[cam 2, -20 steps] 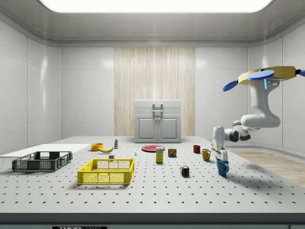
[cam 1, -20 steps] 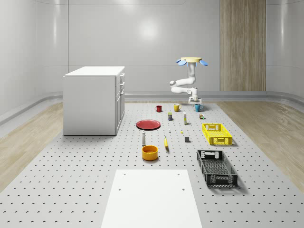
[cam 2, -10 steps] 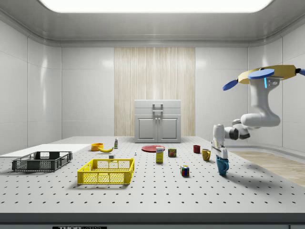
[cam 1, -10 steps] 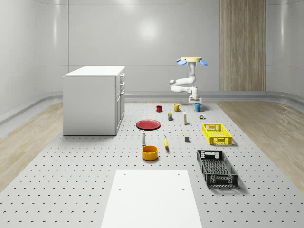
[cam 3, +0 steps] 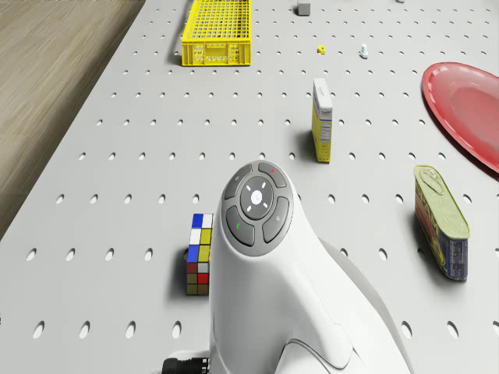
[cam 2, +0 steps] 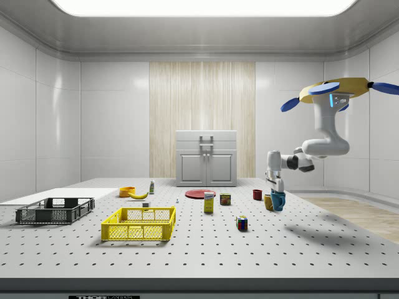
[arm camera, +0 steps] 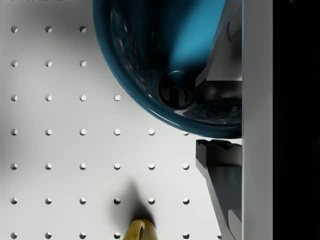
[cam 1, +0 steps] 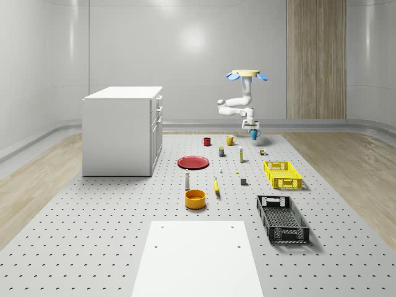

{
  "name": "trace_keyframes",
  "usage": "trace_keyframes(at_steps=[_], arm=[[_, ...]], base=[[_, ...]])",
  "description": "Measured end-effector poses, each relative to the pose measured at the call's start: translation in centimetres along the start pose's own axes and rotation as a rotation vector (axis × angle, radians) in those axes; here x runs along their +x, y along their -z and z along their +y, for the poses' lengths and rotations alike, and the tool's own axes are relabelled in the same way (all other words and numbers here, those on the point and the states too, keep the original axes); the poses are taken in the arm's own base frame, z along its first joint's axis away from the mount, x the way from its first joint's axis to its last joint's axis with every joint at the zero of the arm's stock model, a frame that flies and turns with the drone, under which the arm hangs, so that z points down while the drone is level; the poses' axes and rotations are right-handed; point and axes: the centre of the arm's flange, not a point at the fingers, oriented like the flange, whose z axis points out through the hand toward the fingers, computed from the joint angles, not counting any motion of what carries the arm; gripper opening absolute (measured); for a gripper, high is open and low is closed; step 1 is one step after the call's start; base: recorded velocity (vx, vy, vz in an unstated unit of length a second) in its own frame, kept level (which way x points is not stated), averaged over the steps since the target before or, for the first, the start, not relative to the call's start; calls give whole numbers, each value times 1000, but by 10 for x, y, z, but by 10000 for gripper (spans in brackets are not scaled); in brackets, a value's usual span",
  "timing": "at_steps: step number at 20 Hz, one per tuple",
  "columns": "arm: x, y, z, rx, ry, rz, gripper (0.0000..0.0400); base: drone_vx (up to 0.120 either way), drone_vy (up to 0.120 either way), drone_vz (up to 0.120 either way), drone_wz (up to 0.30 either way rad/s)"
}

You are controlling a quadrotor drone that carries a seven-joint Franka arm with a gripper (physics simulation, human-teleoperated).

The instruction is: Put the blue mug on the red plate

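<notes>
Lifted since a second ago: mug [cam 2: 278,200] off the table, now hanging in the air, clamped in gripper [cam 2: 275,194]; before that, sat on the table near the far right end. Drone [cam 2: 333,91] also shifted toward the side view's left and a bit higher, hovering over the far end of the table [cam 1: 93,241]. Arm bent down from it, wrist pointing down.

Wrist view: fingers [arm camera: 220,165] closed on the mug [arm camera: 165,65] wall, one inside the rim, one outside; mug interior facing the camera, table holes below.

Whole-scene view: mug [cam 1: 253,133] held just right of and above the yellow mug [cam 1: 230,140], gripper [cam 1: 252,129] on top. Plate [cam 1: 193,162] well apart, nearer and to the left, lying flat on the table, right of the cabinet [cam 1: 122,129]. Red mug [cam 1: 206,141] left of the yellow one.

Drone view: arm wrist in front, cube [cam 3: 199,254] beside it, box [cam 3: 321,119] upright, can [cam 3: 441,220] upright, plate [cam 3: 468,109] edge, yellow crate [cam 3: 217,31] farther off.

Other things unmoved: black crate [cam 1: 282,218], bowl [cam 1: 195,198], banana [cam 1: 216,185].
</notes>
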Motion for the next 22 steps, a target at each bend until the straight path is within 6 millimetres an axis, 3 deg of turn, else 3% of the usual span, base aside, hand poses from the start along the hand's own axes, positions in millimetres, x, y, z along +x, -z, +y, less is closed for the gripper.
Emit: trace_keyframes(at_steps=[16, 22], arm=[[0, 1, 0, 0, 0, 0, 100], [0, 1, 0, 0, 0, 0, 100]], base=[[120, -120, 120, 0], [120, -120, 7, 0]])
